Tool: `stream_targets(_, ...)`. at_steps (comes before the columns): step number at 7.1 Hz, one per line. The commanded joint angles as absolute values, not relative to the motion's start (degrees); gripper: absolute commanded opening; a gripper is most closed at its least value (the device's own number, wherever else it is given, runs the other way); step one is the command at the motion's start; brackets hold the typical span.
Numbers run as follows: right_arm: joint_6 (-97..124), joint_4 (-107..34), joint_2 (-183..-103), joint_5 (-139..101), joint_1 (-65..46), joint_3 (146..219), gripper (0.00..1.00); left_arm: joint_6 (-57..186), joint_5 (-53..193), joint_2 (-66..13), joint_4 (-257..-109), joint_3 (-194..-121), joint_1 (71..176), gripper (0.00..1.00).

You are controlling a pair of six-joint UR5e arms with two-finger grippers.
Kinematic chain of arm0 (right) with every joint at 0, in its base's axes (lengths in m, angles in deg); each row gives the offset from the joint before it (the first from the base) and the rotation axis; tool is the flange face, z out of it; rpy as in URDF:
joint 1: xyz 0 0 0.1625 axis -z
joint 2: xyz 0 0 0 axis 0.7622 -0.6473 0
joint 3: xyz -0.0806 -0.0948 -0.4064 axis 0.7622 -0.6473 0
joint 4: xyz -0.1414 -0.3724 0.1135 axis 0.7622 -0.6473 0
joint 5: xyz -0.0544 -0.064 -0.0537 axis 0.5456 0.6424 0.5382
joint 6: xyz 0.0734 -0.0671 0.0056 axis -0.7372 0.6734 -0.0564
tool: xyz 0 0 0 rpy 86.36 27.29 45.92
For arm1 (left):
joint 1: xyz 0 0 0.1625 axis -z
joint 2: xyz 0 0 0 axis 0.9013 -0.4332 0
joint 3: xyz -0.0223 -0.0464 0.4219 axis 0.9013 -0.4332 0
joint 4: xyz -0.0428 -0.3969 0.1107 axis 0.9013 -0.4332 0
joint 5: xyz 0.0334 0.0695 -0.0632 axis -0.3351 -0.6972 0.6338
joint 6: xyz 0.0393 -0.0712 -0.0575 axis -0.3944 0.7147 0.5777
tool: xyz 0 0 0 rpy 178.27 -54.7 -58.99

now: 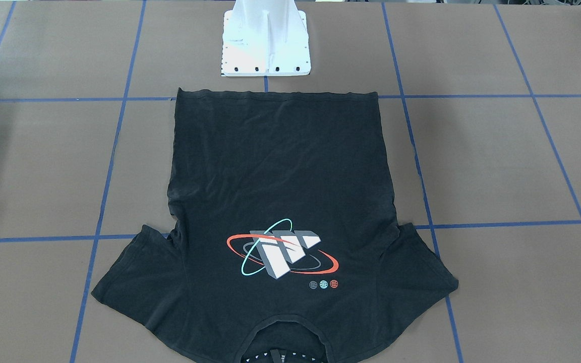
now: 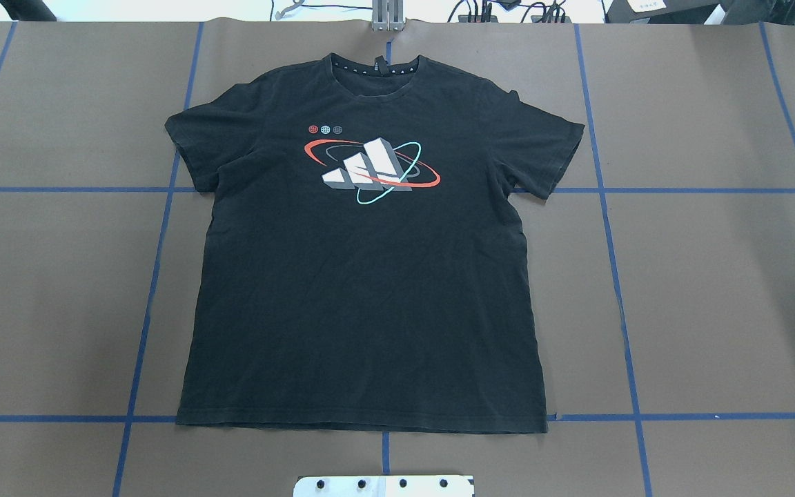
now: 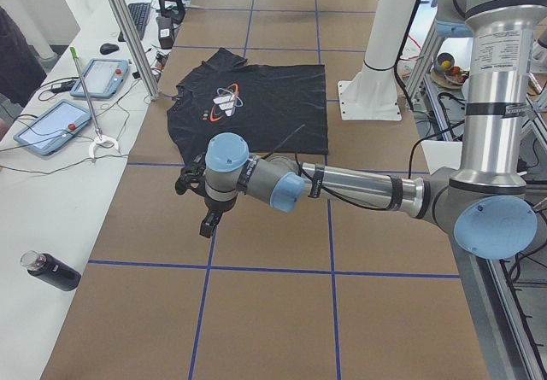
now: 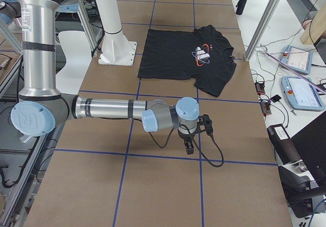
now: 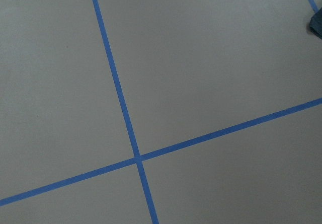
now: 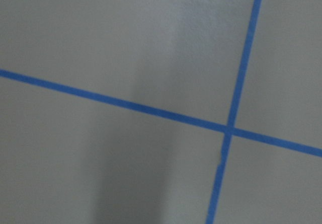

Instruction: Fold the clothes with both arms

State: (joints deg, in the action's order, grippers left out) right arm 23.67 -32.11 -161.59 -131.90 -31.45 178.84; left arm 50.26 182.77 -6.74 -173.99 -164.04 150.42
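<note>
The black T-shirt (image 2: 363, 276) lies flat. The left gripper (image 3: 208, 225) and right gripper (image 4: 188, 148) are well apart from it, and I cannot tell their closure. Mismatched grasps could skew the fold.

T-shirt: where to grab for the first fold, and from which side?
Likely the sleeve hems: left sleeve for the left arm, right sleeve for the right arm. The T-shirt lies flat, print up, so come in from the outer sides and pinch the free edges.

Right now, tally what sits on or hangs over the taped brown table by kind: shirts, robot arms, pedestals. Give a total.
Shirts: 1, the black T-shirt, laid flat
Robot arms: 2, the left arm and the right arm
Pedestals: 1, the white pedestal
Total: 4
</note>
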Motion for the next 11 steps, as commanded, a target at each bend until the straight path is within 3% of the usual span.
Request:
stream_targets(1,6.2,-22.7,-149.5,-126.7,-23.5,168.5,0.99,50.3,182.7,-6.7,-175.8,-163.9,149.8,1.0)
stream_targets(3,-12.7,-15.7,-137.7,-124.8,-18.9,157.9,1.0,50.5,182.7,-6.7,-175.7,-163.8,149.8,1.0)
stream_targets(6,-31.7,-12.2,-129.8,-118.2,-11.3,154.2,1.0,50.6,182.6,-6.8,-175.7,-163.7,149.7,1.0)
stream_targets(8,-34.3,-6.8,-127.7,-115.5,-8.7,149.6,0.87,52.6,182.6,-7.0,-175.8,-163.9,149.7,1.0)
stream_targets(10,-34.3,-6.8,-127.8,-112.5,-6.5,149.5,0.65,52.7,182.7,-7.0,-175.8,-164.3,149.7,1.0)
stream_targets(11,-34.3,-6.8,-127.9,-111.6,-5.8,149.1,0.65,52.7,182.7,-7.0,-175.8,-164.5,149.8,1.0)
